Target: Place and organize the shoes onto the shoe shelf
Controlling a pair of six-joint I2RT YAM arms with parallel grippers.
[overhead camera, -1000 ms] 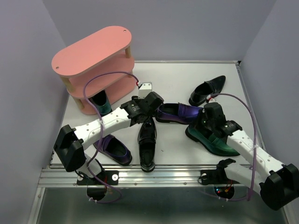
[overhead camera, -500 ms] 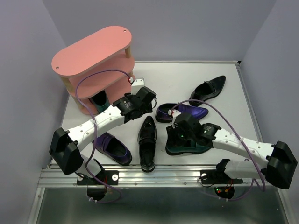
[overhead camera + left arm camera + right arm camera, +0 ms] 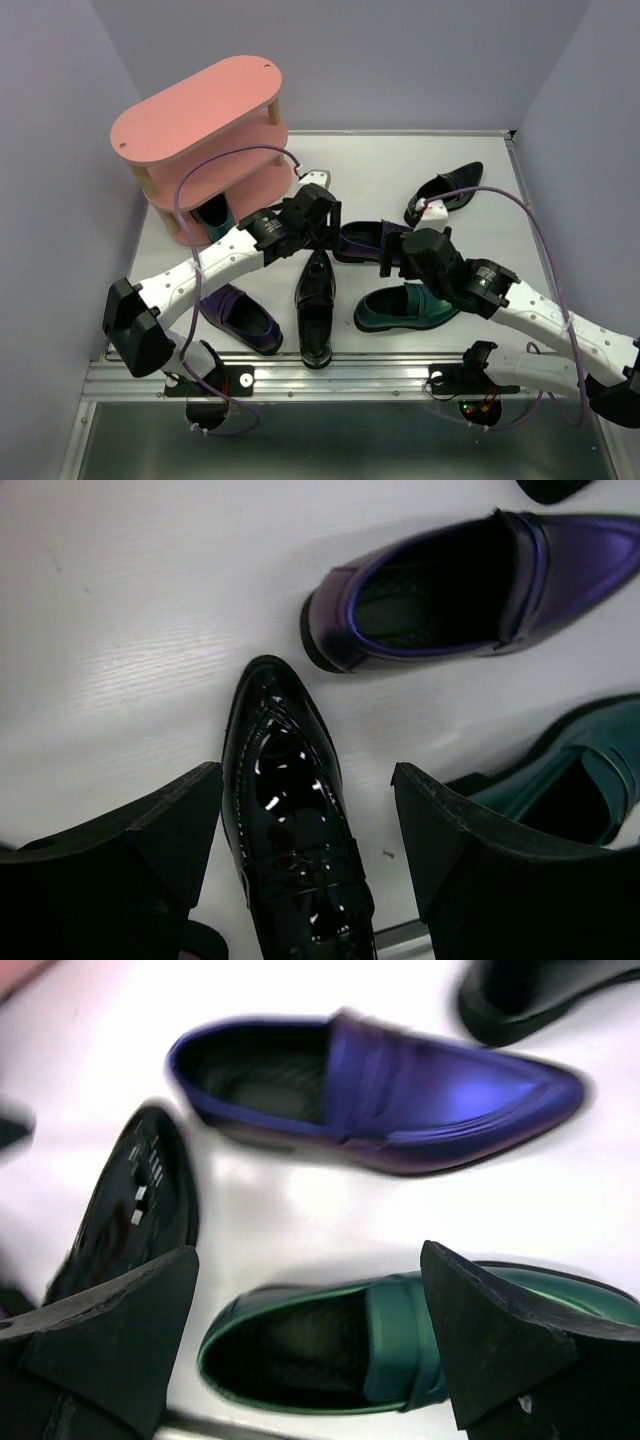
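The pink shoe shelf [image 3: 200, 115] stands at the back left, with a green shoe [image 3: 214, 219] on its bottom board. My left gripper [image 3: 322, 240] hangs open above the toe of a black patent shoe [image 3: 316, 310]; in the left wrist view that shoe [image 3: 290, 820] lies between the spread fingers [image 3: 150, 830], untouched. My right gripper [image 3: 392, 268] is open above a green loafer [image 3: 405, 305], which lies free on the table [image 3: 400, 1345]. A purple loafer [image 3: 375, 240] lies between the two grippers.
Another purple shoe [image 3: 240, 318] lies at the front left beside the left arm. A black pointed shoe [image 3: 445, 192] lies at the back right. The table's metal front rail [image 3: 350, 375] runs just below the shoes. Walls close in on both sides.
My right gripper carried the green loafer leftward to the front centre, opened and let it go on the table. The left gripper shifted slightly over the black patent shoe's toe.
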